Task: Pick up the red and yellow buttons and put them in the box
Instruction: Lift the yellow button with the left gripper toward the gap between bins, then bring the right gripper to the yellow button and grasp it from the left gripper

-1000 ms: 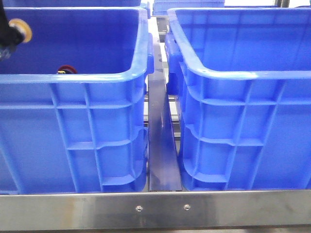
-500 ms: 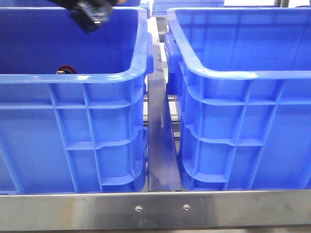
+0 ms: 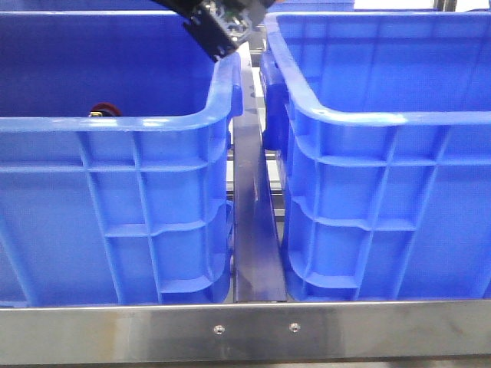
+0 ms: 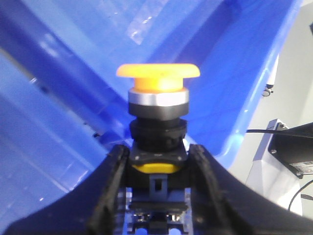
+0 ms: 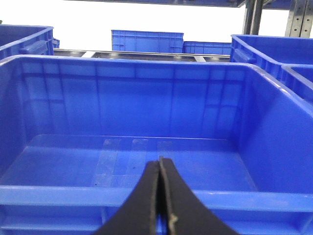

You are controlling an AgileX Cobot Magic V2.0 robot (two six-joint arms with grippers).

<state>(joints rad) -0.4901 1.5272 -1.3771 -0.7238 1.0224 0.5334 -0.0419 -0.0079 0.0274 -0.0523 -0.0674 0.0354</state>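
The left pincer [image 4: 156,161] is clenched on the black body of the yellow button [image 4: 158,78], cap pointing away from the wrist, and in the front view that pincer [image 3: 219,27] hangs high over the far right corner of the left crate [image 3: 115,123], just beside the gap to the right crate [image 3: 383,115]. The red button [image 3: 105,110] lies inside the left crate, only its top peeking over the near rim. The right pincer [image 5: 160,196] is pressed closed on nothing, held above the near rim of a bare blue crate [image 5: 146,142]
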